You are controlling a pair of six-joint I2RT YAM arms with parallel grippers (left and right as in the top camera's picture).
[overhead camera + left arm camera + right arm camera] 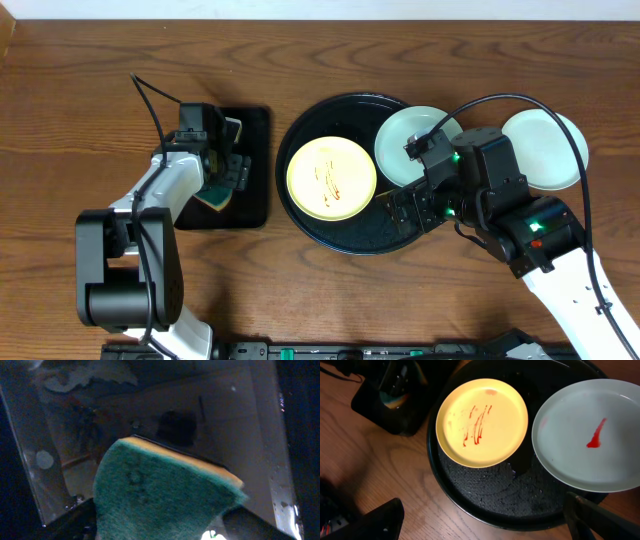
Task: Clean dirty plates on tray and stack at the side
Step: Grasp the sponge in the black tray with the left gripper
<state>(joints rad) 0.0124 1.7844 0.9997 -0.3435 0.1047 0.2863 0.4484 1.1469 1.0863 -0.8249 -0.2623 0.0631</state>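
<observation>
Left pincer (162, 522) is closing around the sponge (165, 490); right pincer (482, 520) gapes wide, empty. On the tray (485, 495), yellow plate (481, 422) at 9 o'clock, mint plate (590, 435) at 2 (streaked red); second mint plate (548, 148) on bench (100, 80) at 3.

— Overhead: even, bright, sharp.
— Left wrist view: dim, the green-and-yellow scouring sponge (160, 495) soft-focused at lower centre. Right wrist: speckled glare on the round glossy black tray (485, 495).

The brown wood-grain tabletop (80, 100) carries a round black tray (345, 235) at its centre. A smaller rectangular black tray (255, 170) lies just left of it, and a pale mint plate (545, 150) lies to the right.
</observation>
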